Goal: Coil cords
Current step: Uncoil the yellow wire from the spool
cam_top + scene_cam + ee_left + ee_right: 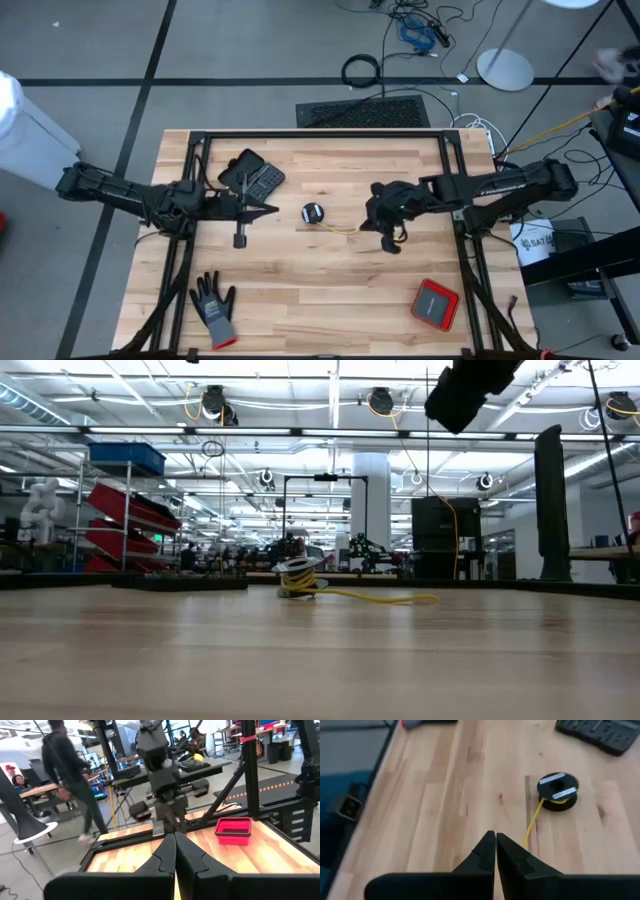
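**High view: cord trailing loose from its spool, both grippers closed and empty**

High view coverage shows the yellow cord (pixel 340 228) lying near the middle of the wooden table (pixel 300 300), one end wound around a small black round spool (pixel 313 212) and the free tail run out toward the right gripper (pixel 388 238). The right gripper is held high above the tail's far end, its fingers pressed together with nothing between them, as is confirmed in the right wrist view, where the cord (pixel 532 822) is seen leading away to the spool (pixel 557 791). The left gripper (pixel 272 209) is poised just beside the spool on its other side, fingers likewise closed and empty.

The step in hand is judged to be a first grasp of the loose tail. For this to be done well, the right fingers should be parted before descent and closed on the cord close to its free end, low against the wood, since so thin a cord is easily missed. The spool should be steadied by the left gripper so that it is not dragged while the tail is wound around it. The open black tool case, grey glove (pixel 214 308) and red case (pixel 435 303) lie well apart and need not be disturbed.
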Available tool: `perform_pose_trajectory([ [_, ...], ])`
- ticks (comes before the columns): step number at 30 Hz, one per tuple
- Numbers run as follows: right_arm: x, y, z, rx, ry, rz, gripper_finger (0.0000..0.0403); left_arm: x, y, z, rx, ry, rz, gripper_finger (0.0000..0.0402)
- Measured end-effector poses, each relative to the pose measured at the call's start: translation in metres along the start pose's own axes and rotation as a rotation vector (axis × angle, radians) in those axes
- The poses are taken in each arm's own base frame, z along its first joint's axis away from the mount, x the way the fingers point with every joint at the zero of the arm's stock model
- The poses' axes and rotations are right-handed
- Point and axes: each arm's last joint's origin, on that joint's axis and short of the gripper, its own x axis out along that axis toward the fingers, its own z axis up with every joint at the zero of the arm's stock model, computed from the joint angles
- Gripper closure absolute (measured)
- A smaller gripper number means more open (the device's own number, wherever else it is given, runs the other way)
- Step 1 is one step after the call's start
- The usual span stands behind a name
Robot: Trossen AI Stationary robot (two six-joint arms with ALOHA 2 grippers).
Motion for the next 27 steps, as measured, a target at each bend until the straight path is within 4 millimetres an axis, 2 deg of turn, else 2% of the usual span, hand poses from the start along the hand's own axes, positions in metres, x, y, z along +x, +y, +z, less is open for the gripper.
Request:
perform_pose_trajectory([
  [9,0.058,-0.014,0.007,-0.311,-0.017,-0.060,0.0399,0.000,0.000,0.000,0.001,-0.001,0.000,0.0400],
  [21,0.127,-0.052,-0.007,-0.391,0.056,-0.194,0.0398,0.000,0.000,0.000,0.001,0.000,0.000,0.0400],
  [27,0.151,-0.054,-0.016,-0.557,0.095,-0.251,0.0355,0.000,0.000,0.000,-0.012,0.003,-0.001,0.0400],
])
